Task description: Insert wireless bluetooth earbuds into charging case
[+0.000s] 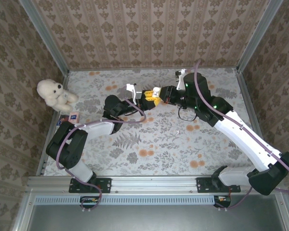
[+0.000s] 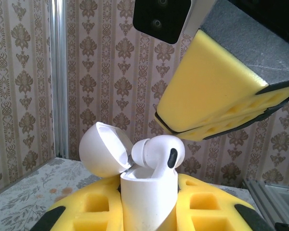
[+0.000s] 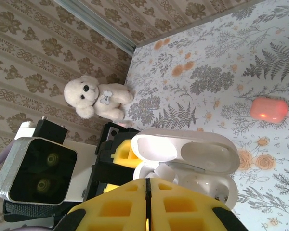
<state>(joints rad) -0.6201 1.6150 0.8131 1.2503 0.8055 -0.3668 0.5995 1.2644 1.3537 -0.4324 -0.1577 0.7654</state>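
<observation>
White plastic is forming the small charging case (image 2: pixel 147 202), which is standing upright, pinched at its base between the yellow foam pads (image 2: pixel 207 204) of the left gripper (image 2: pixel 149 209). Its rounded lid (image 2: pixel 103 149) is hanging open to one side. One white earbud (image 2: pixel 156 153) is sitting in the case mouth, stem down inside and head poking above the rim. Just above the bud, the right gripper (image 2: pixel 207 126) is hovering with its two yellow pads slightly apart, and nothing is showing between them. The right wrist camera is looking down past those pads into the open case from the other side, so the hollow of the lid is facing the viewer, while the pads are hiding part of the wells. That view is also taking in an orange-red case (image 3: pixel 269 109) lying closed on the floral tablecloth (image 3: pixel 221 62), well apart from the white one, and a cream teddy bear (image 3: pixel 96 98) sitting against the patterned wall. From overhead, both arms are meeting near the back middle of the table.
</observation>
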